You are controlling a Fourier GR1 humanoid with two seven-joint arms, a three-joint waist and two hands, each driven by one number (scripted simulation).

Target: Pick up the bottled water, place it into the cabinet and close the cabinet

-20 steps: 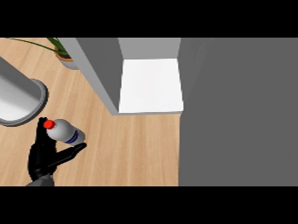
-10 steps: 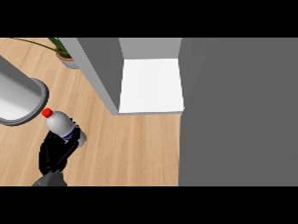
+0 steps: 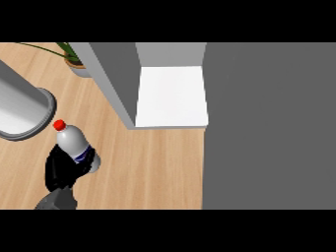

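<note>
The bottled water [image 3: 74,141] is in the grasp of a black hand [image 3: 65,170] that comes in from the lower edge of the head view, at the left part of the wooden surface [image 3: 149,167]. The fingers of this hand curl around the lower half of the bottle, so only the upper half and the red cap [image 3: 59,124] show above them. The bottle is tilted, with the cap pointing up and to the left. It is not clear whether its bottom touches the surface, because the hand hides it.

Just left of the cap there is a large grey cylinder [image 3: 14,106] with a wide rim, lying across the left edge. The cabinet [image 3: 172,96] is to the right of the bottle, open, with a white floor inside and a grey wall on its left. A potted plant [image 3: 70,58] stands at the far edge, beside the cabinet.
</note>
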